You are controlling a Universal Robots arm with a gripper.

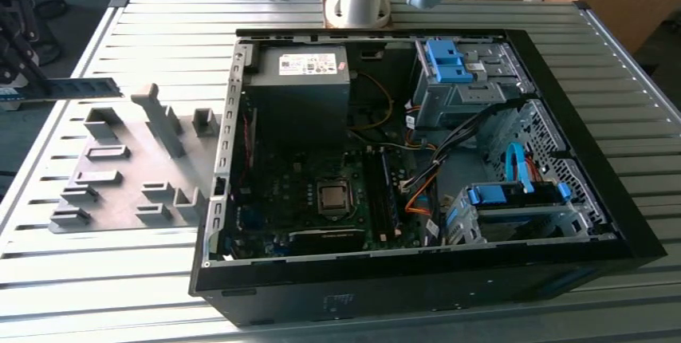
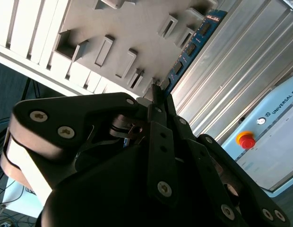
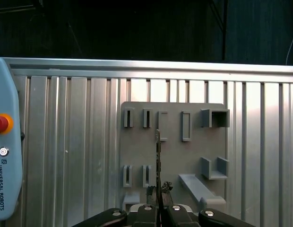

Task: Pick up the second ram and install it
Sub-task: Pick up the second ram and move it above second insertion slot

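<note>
The second ram (image 1: 76,88) is a thin dark stick held level above the table at the exterior view's left, beyond the grey holder plate (image 1: 127,169). My gripper (image 1: 15,88) is shut on its end. In the second wrist view the black fingers (image 2: 156,137) clamp the ram (image 2: 193,45), whose blue-green board with small chips stretches away over the holder plate (image 2: 113,42). In the first wrist view the ram (image 3: 158,158) shows edge-on, rising from my gripper (image 3: 158,193) over the plate (image 3: 193,156). The open computer case (image 1: 229,199) lies to the exterior view's right, its memory slots (image 1: 383,191) beside the processor.
A black power-supply box (image 1: 303,80) sits at the case's back. Blue drive cages (image 1: 452,64) and cables fill its right side. The arm's base (image 1: 356,4) stands behind the case. A teach pendant (image 3: 4,156) with a red button lies on the slatted metal table (image 3: 66,142).
</note>
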